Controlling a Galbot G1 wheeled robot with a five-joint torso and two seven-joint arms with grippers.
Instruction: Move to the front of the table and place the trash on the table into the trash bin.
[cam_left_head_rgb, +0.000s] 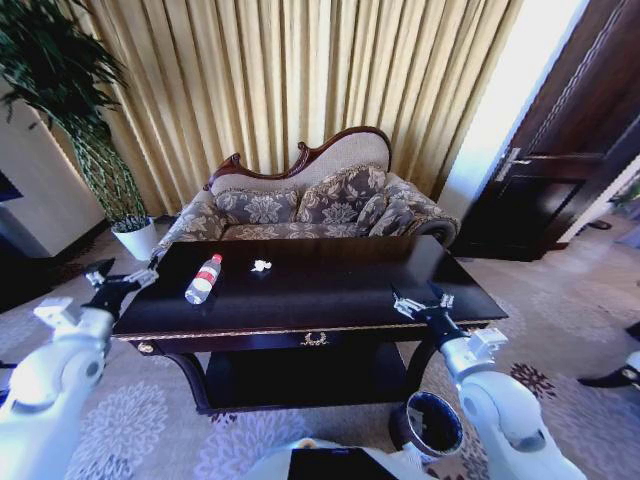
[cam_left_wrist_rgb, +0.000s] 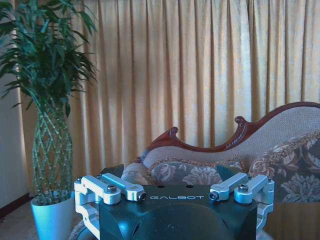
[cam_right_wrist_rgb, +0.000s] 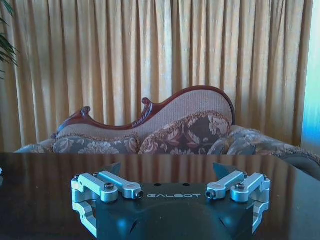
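Where the glossy table (cam_left_head_rgb: 330, 290) gleams, a clear bottle (cam_left_head_rgb: 203, 279) lies.

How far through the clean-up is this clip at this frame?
Done: the robot stands at the front of the table. In hand: nothing; the left gripper hovers open at the table's left end and the right gripper open over its right front edge. Left: the bottle and a paper wad lie on the tabletop; the trash bin stands on the floor by the right arm.
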